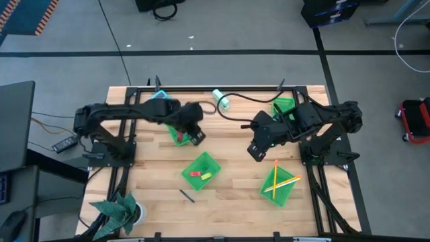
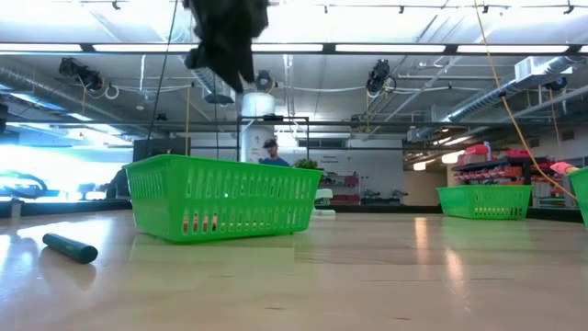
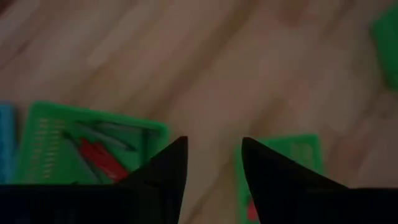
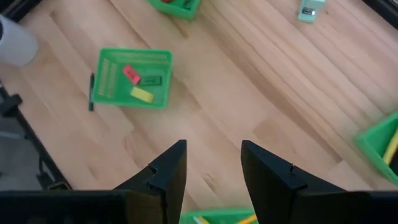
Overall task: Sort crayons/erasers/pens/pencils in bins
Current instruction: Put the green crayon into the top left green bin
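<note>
Four green bins stand on the wooden table. My left gripper (image 1: 195,136) (image 3: 213,149) hangs open and empty above the far-left bin (image 1: 178,135) (image 3: 87,143), which holds red crayons (image 3: 101,159) and dark sticks. The middle bin (image 1: 201,170) (image 4: 134,78) holds pink-red, yellow and green erasers (image 4: 142,94). The near-right bin (image 1: 280,186) holds yellow and orange pencils (image 1: 282,183). A fourth bin (image 1: 284,107) stands at the far right. A short dark stick (image 1: 187,195) (image 2: 70,248) lies flat on the table near the front. My right gripper (image 1: 256,152) (image 4: 213,152) hovers open over bare wood.
A teal-and-white block (image 1: 222,99) (image 4: 310,10) lies at the far edge, with a dark cable beside it. A blue calculator (image 1: 160,96) sits at the far left. A potted plant (image 1: 119,212) stands at the near left corner. Bare wood lies between the bins.
</note>
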